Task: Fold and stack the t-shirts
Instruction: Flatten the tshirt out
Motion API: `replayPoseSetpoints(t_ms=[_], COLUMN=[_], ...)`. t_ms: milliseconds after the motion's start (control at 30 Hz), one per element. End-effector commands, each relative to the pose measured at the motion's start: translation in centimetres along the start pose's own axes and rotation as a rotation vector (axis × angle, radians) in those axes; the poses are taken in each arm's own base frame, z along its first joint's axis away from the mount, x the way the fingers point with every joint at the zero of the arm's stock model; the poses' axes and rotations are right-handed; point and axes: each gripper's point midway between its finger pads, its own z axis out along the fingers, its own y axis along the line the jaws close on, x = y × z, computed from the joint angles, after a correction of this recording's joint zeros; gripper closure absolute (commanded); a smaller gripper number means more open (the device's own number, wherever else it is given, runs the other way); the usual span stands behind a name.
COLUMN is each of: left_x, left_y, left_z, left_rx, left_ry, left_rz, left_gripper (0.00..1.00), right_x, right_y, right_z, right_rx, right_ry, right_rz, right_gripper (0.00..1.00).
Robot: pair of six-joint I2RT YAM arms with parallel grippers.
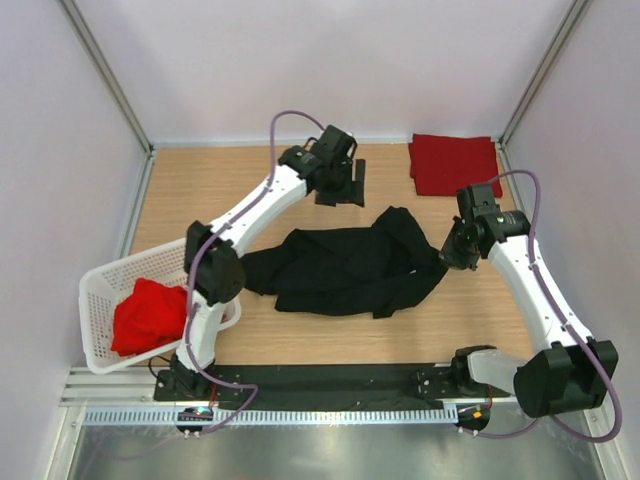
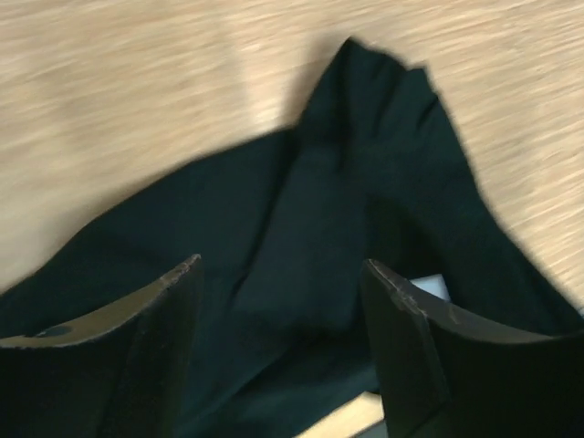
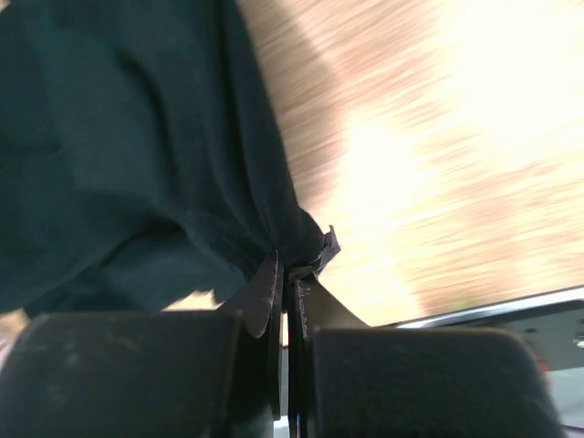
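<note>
The black t-shirt (image 1: 345, 268) lies crumpled across the middle of the table. My left gripper (image 1: 342, 193) hangs open just beyond its far edge; in the left wrist view its jaws (image 2: 283, 274) stand wide apart with nothing between them, above the black t-shirt (image 2: 365, 182). At the cloth's right end my right gripper (image 1: 443, 255) is shut on the hem; the right wrist view shows a pinched bit of the black t-shirt (image 3: 137, 137) between the closed fingertips (image 3: 290, 265). A folded red t-shirt (image 1: 455, 163) rests at the far right. Another red t-shirt (image 1: 150, 315) sits bunched in the basket.
The white lattice basket (image 1: 100, 290) stands tilted at the left near edge, beside the left arm's base. Pale walls with metal posts bound the table on three sides. A black strip and a metal rail (image 1: 330, 410) run along the near edge.
</note>
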Motion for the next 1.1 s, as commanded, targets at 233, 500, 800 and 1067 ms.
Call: replayPoseSetpoints(t_ms=[233, 500, 800, 1067], left_x=[6.7, 10.6, 11.0, 12.1], left_y=[8.0, 12.1, 16.2, 19.5], left_z=[-12.7, -11.7, -8.4, -6.1], left_rx=[-0.205, -0.331, -0.526, -0.544], left_ry=[0.027, 0.08, 0.142, 0.21], left_rz=[0.057, 0.071, 0.119, 0.056], left_gripper=[0.23, 0.24, 0.26, 0.31], right_x=[-4.6, -4.0, -2.5, -3.8], right_y=[-0.8, 11.1, 16.8, 17.2], right_z=[1.1, 3.2, 12.0, 15.9], right_rx=[0.153, -0.188, -0.032, 0.136], right_ry=[-0.032, 0.004, 0.073, 0.016], right_rz=[-0.209, -0.228, -0.119, -0.13], right_gripper=[0.34, 0.28, 0.2, 0.22])
